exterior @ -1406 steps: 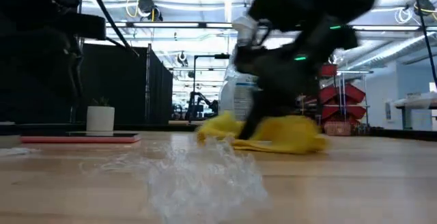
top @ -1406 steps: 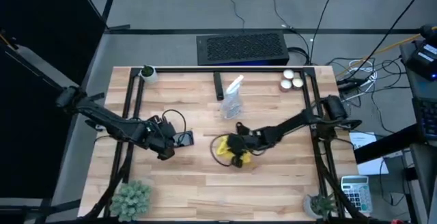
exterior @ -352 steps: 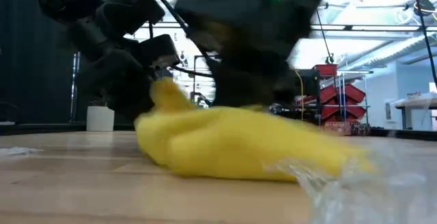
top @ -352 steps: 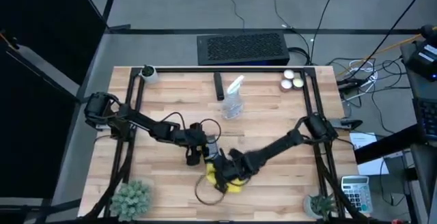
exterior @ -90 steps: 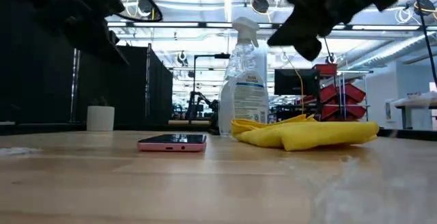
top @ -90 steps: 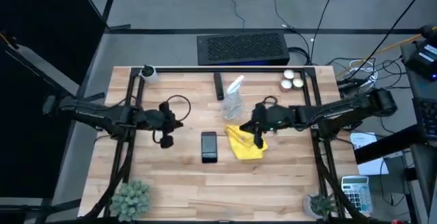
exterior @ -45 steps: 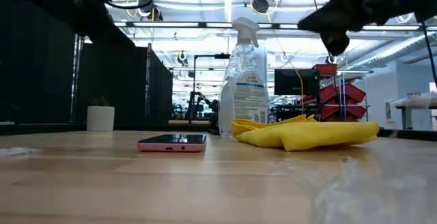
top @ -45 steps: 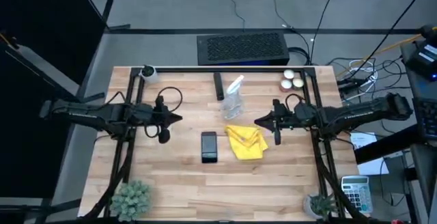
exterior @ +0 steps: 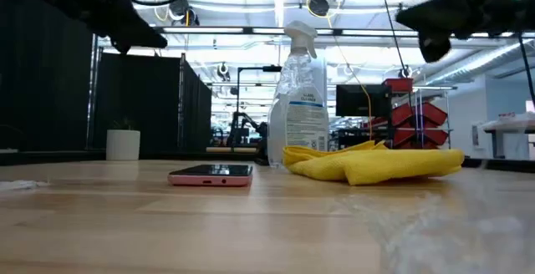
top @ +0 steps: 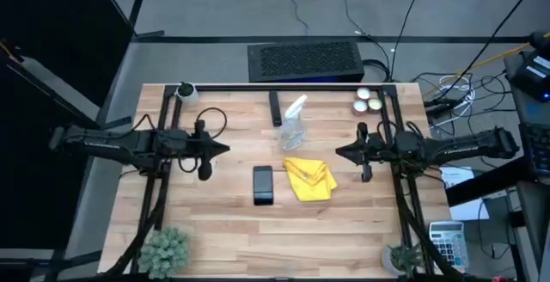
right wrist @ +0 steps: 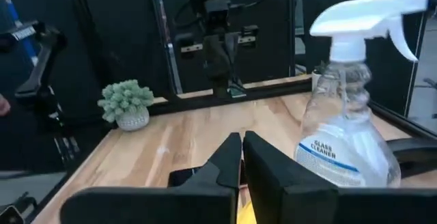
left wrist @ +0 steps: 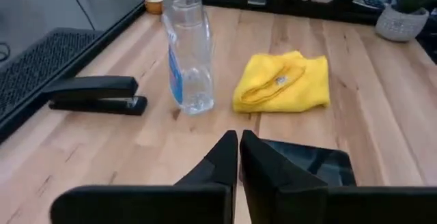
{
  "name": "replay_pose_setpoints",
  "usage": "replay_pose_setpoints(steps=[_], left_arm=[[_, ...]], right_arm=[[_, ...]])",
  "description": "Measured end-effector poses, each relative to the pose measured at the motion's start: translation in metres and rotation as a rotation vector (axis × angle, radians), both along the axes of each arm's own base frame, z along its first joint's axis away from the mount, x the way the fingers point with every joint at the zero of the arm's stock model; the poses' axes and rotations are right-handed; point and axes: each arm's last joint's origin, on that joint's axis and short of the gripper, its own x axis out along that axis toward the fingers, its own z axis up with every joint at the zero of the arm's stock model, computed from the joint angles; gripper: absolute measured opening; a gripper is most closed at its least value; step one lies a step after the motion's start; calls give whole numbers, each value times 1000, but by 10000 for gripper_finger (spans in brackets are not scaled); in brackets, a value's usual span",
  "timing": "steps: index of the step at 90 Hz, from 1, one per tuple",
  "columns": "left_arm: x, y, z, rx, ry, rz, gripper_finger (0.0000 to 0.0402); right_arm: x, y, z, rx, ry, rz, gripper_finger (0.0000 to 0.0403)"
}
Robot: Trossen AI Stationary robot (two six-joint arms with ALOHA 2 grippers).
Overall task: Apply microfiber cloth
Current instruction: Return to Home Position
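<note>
Yellow and loosely folded, the microfiber cloth [top: 310, 180] lies on the wooden desk [top: 223, 222] near its middle, free of both grippers. Just beside it, on the left arm's side, a pink phone [top: 263, 185] lies flat; from above, a thin strip of wood shows between the two. Behind them stands a clear spray bottle [top: 293, 124] with a white trigger head, and next to it lies a black stapler [top: 274, 107]. The left gripper [top: 216, 149] hovers above the desk's left part, well apart from the phone, its fingers pressed together with nothing between them. The right gripper [top: 342, 153] hangs over the right part, near the cloth but clear of it, likewise closed and empty. The two point inward at each other across the middle. Three small round items [top: 367, 101] sit at the far right corner, a small white pot [top: 186, 92] at the far left, and a potted plant [top: 165, 249] at the near left corner.
</note>
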Motion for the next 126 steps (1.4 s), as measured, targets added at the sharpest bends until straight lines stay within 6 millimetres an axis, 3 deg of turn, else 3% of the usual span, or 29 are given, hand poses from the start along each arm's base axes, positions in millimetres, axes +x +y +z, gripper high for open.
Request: replay_pose_setpoints(steps=[31, 44, 63, 88, 109, 117, 126], left_arm=[[-5, 0, 7, -30, -69, 1, 1], [-11, 0, -1, -34, -129, -3, 1], [-29, 0, -12, -59, -190, -3, 1], [-61, -1, -7, -60, -318, -73, 1], [-58, -2, -46, -88, -485, -122, 1], [-55, -2, -65, -97, -493, -120, 1], [-56, -1, -72, -99, -431, -81, 1]], right_arm=[[-15, -1, -26, -43, -63, -4, 2], [-17, -1, -29, -64, -42, -6, 2], [-18, -2, -31, -114, -19, -35, 2], [-18, -4, -35, -95, 22, -107, 2], [-18, -4, -34, -111, 14, -112, 2], [-18, -4, -33, -109, 9, -112, 2], [-18, -4, -34, -107, 12, -112, 2]])
